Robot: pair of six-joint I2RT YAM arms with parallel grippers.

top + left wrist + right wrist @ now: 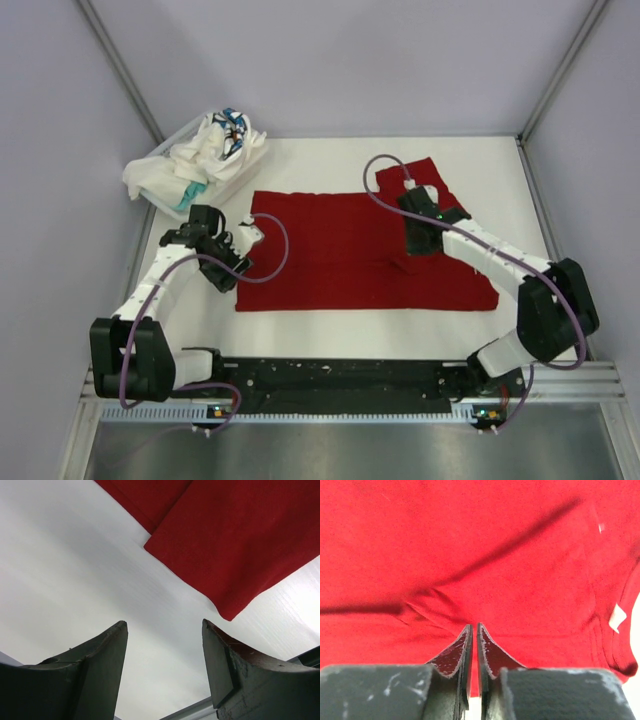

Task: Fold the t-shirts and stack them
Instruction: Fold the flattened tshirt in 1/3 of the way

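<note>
A red t-shirt (350,250) lies partly folded on the white table, with a small pucker near its middle right. My left gripper (226,278) is open and empty just off the shirt's left edge; in the left wrist view (165,625) its jaws stand wide apart over bare table, with the shirt's corner (240,540) just beyond. My right gripper (412,250) hovers over the right half of the shirt. In the right wrist view (474,626) its jaws are pressed together with no cloth showing between them, above the red cloth (495,540) and a wrinkle to the left.
A white basket (255,155) heaped with white and patterned clothes (195,160) stands at the back left. Grey walls enclose the table. A metal rail (350,385) runs along the near edge by the arm bases.
</note>
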